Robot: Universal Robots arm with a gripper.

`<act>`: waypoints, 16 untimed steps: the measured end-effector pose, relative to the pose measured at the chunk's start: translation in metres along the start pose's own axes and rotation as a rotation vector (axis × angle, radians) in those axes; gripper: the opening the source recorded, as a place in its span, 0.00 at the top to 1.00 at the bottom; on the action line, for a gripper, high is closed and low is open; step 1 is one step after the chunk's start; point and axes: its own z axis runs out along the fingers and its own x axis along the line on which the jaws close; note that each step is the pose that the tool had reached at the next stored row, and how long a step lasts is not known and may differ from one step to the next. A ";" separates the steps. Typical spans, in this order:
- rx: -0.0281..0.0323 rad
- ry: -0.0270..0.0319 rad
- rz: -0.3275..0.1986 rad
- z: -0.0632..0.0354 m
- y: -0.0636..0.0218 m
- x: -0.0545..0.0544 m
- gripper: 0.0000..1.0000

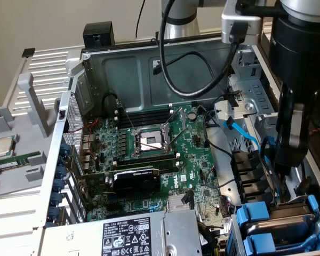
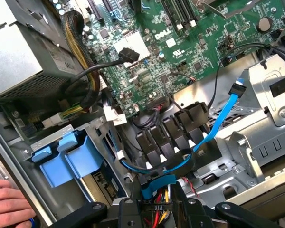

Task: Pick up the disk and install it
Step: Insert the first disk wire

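My gripper (image 1: 282, 172) hangs low inside the open computer case, at the exterior view's right, just behind the drive bay. In the wrist view its black fingers (image 2: 129, 210) stand apart, and between them I see only a blue strap and a bundle of power wires (image 2: 157, 214) lying below. Two blue-framed drives (image 1: 256, 226) sit stacked in the bay in front of the gripper. Their blue carrier tabs (image 2: 62, 159) show in the wrist view, and I cannot tell which drive is the disk. Nothing is held.
A blue data cable (image 2: 217, 124) loops over black cable clips (image 2: 173, 130) beside the gripper. The green motherboard (image 1: 149, 154) fills the case floor, with the power supply (image 1: 125, 234) at the front. A person's hand (image 2: 7, 202) rests on the case edge. A small silver chip (image 1: 2, 145) lies on the grey cover.
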 end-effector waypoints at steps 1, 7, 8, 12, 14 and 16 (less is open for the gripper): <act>0.0047 0.0001 0.000 -0.0002 0.0007 0.000 0.65; 0.0225 0.0045 0.002 -0.0007 0.0052 0.002 0.65; 0.0252 0.0049 0.005 -0.0008 0.0054 0.002 0.65; 0.0370 0.0123 0.025 -0.0007 0.0054 0.002 0.65; 0.0417 0.0152 0.036 -0.0007 0.0055 0.002 0.65; 0.0457 0.0166 0.043 -0.0007 0.0057 0.002 0.65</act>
